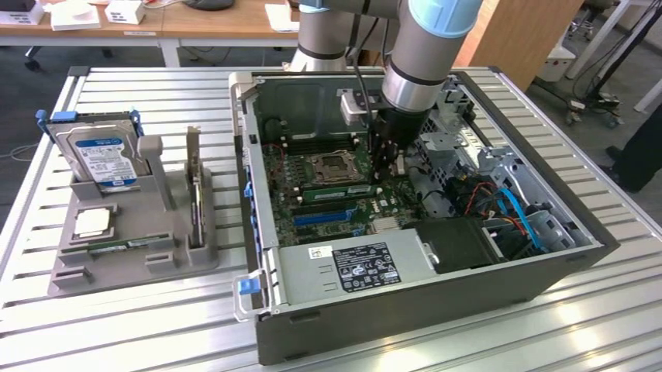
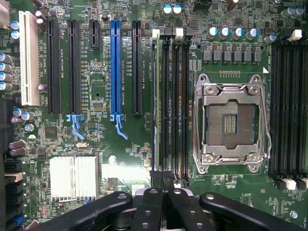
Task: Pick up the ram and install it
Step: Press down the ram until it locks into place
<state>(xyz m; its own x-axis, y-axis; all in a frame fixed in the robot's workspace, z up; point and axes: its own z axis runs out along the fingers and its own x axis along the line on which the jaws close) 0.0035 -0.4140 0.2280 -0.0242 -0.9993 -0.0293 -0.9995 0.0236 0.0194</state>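
Ram: seen edge-on in the wrist view as a thin green strip standing in the memory slot farthest from the processor socket, within the bank of four slots beside that socket. It runs the whole length of the slot, from the pale latch at the far end to the gripper fingers at the near end.
Ram, exterior view: a green stick lies low on the motherboard just beside the socket, at the foot of the gripper.
Claw: its two dark fingers are drawn together with no visible gap, and their tips sit over the near end of the ram. Whether they pinch the stick or only press on its top edge, I cannot tell.
Claw, exterior view: the gripper hangs straight down from the arm into the open computer case, its tip down at board level just to the exterior view's right of the socket.
Ram relative to claw: directly under the fingertips and reaching away from them along the slot; the stick and the fingers are in line.
Processor socket: empty, metal frame closed, three slots away from the ram.
Neighbouring memory slots: black, unfilled, between the ram and the socket.
Second memory bank: black slots on the other side of the socket, well apart from the claw.
Expansion slots: a blue one among black ones, and a white one.
Heatsink: silver, finned, near the fingers.
Parts holder: grey, on the slatted table at the exterior view's left, with a hard drive standing in it.
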